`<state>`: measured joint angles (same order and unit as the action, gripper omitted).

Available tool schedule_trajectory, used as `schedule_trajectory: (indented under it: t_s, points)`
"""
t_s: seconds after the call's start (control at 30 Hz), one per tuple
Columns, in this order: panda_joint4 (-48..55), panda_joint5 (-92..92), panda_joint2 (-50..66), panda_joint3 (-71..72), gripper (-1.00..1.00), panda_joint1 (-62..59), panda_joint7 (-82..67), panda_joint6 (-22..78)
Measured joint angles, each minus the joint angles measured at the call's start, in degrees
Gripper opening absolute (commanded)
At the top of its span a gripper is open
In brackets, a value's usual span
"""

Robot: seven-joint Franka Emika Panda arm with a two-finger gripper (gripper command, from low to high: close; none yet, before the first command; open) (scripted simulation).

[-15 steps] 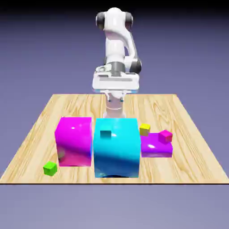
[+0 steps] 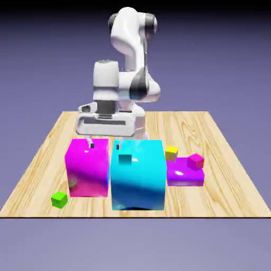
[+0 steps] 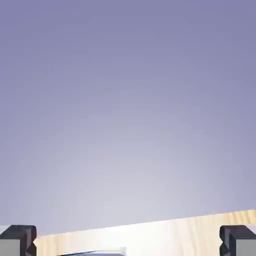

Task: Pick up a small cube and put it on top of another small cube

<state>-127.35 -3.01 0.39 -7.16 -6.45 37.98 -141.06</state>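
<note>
The small lime-green cube (image 2: 59,199) sits on the table near the front, at the exterior view's left, just in front of the big magenta block (image 2: 87,166). The other small cube, pink-red (image 2: 196,161), rests on a flat magenta slab (image 2: 185,173) at the exterior view's right. My gripper (image 2: 105,144) hangs open and empty above the tops of the magenta and cyan blocks, far from both small cubes. The hand view shows only my gripper (image 3: 128,242) with its fingertips (image 3: 17,240) wide apart, a strip of table (image 3: 150,235), a sliver of something bluish and the backdrop; neither cube appears there.
A big cyan block (image 2: 137,174) stands in the middle with a tiny teal cube (image 2: 125,157) on it. A tiny yellow cube (image 2: 171,153) lies beside the slab. The wooden table's front edge (image 2: 132,214) runs just past the green cube.
The arm has swung toward the exterior view's left and dropped lower, bringing the hand down over the two big blocks. The cubes have not moved.
</note>
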Motion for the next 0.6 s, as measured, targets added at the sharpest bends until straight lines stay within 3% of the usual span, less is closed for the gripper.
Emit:
schedule_trajectory:
  t_s: [0.6]
  points:
    - [37.38, -3.35, 36.71, -7.95, 0.00, -7.58, -4.97, 36.59]
